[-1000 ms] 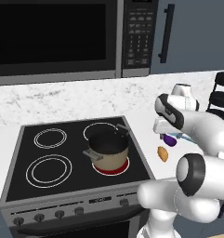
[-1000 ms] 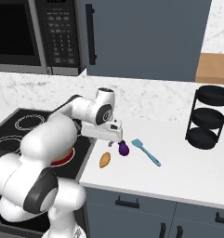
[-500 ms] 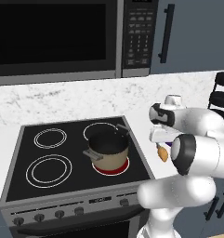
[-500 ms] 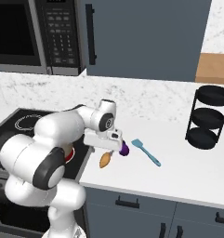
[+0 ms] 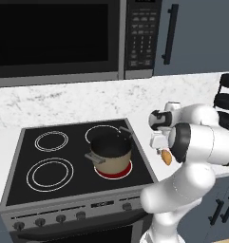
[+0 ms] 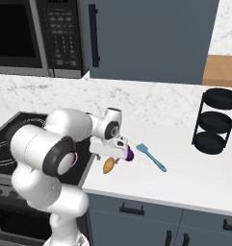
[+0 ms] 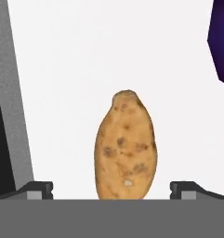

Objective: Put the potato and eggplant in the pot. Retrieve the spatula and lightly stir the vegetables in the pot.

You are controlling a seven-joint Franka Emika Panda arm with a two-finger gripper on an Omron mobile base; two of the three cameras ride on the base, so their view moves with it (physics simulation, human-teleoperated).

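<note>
On the left stands a black glass stovetop [image 5: 63, 156] with four burner rings, one of them glowing red. On that red near-right ring sits the one short round pot with tan sides, dark inside and two grey side handles [image 5: 110, 154]; nothing can be seen inside it. Above the stove hangs a dark microwave [image 5: 68, 38].

Right of the stove runs the white marbled counter [image 6: 194, 178]. There lie one orange-tan potato [image 6: 108, 166], one glossy dark-purple eggplant [image 6: 129, 154] and one thin light-blue spatula [image 6: 150, 156], in that order from left to right. The potato lies near the stove's right edge; the eggplant is just beside it, farther back and to the right; the spatula lies apart from the eggplant, slanting toward the near right. Farther right stands one black three-tier round rack [image 6: 214, 121], well apart from the rest.

The white arm folds back on itself, the elbow low and near, the wrist reaching over the counter's left part, the hand turned down. The gripper [image 6: 112, 154] hangs just above the potato with its claw spread wide and nothing in it. In the hand view, the potato [image 7: 126, 148] sits midway between the two dark fingertips [image 7: 36, 189], untouched, with a corner of the eggplant [image 7: 221, 39] at the upper right and the stove's edge on the left. Bare counter lies open in front of the vegetables and between spatula and rack.
</note>
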